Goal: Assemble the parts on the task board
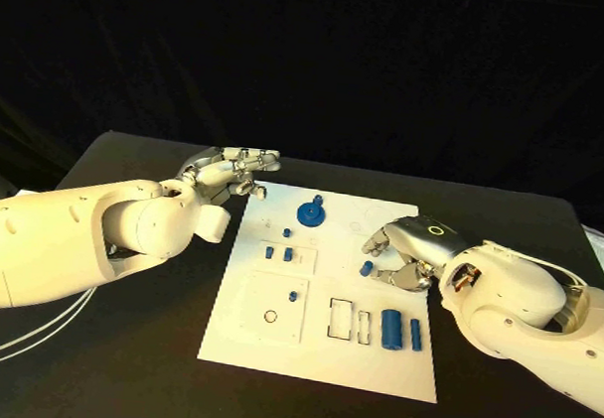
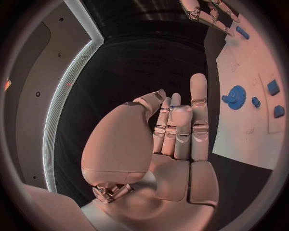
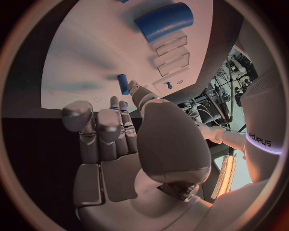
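Nearest on the white task board (image 1: 320, 355), two blue cylinders (image 1: 393, 331) were seen lying loose beside empty rectangular cut-outs (image 1: 339, 317), and a square plate (image 1: 276, 307) with a small blue peg (image 1: 294, 295) was set to their left. Farther along, two small blue blocks (image 1: 279, 254) were found seated in a recessed panel. The right hand (image 1: 397, 259) was held over the board's right edge, its fingers curled in above a small blue cylinder (image 1: 367, 268); that piece was not yet gripped. Beyond it, a blue gear (image 1: 311, 212) was seen lying on the board. At the far left corner the left hand (image 1: 233, 171) was held above the black tabletop (image 1: 130, 352), fingers loosely together, nothing gripped. The assembly was judged only partly done: several parts were yet to be seated.
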